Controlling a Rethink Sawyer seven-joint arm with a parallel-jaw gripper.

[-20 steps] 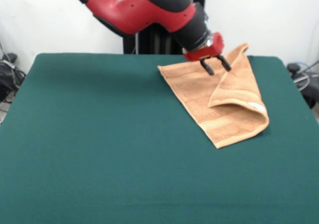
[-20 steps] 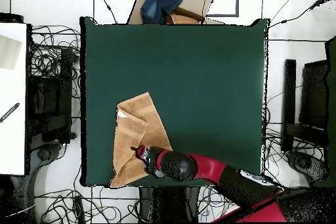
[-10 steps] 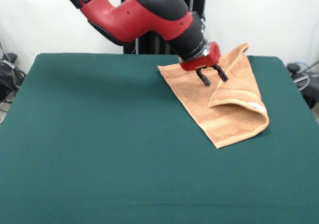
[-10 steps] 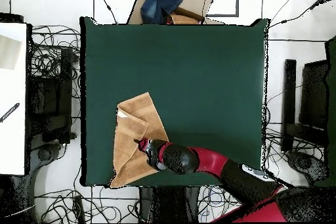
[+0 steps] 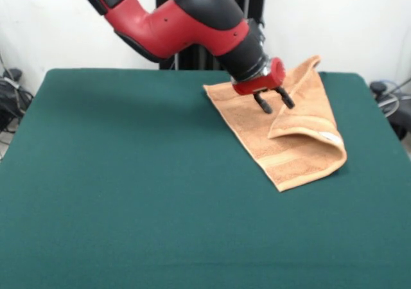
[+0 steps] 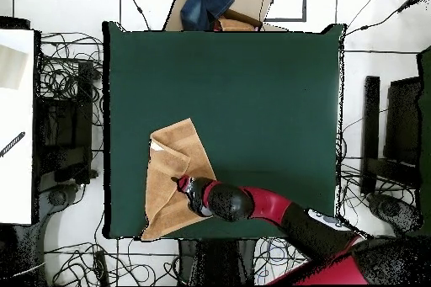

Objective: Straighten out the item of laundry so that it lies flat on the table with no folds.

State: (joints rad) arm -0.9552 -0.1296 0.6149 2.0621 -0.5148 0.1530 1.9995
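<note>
The orange-tan towel [image 5: 282,135] lies on the green table [image 5: 128,192] near its far right corner, with its right side folded over onto the rest and a small white label [image 5: 331,137] at the fold. My gripper [image 5: 275,103] hangs open just above the towel's middle, at the folded flap's upper edge, holding nothing. In the overhead view the towel [image 6: 164,183] sits by the table's [image 6: 252,90] lower left edge, with one corner reaching the bottom edge. There the gripper [image 6: 183,185] is over the towel's right part.
A cardboard box with blue cloth [image 6: 220,4] stands beyond the table's top edge in the overhead view. Cables and dark equipment [image 6: 67,115] crowd the floor on both sides. A white surface [image 6: 15,124] lies at the far left.
The gripper moved left and slightly lower over the towel, then edged back right a little. The towel has not moved.
</note>
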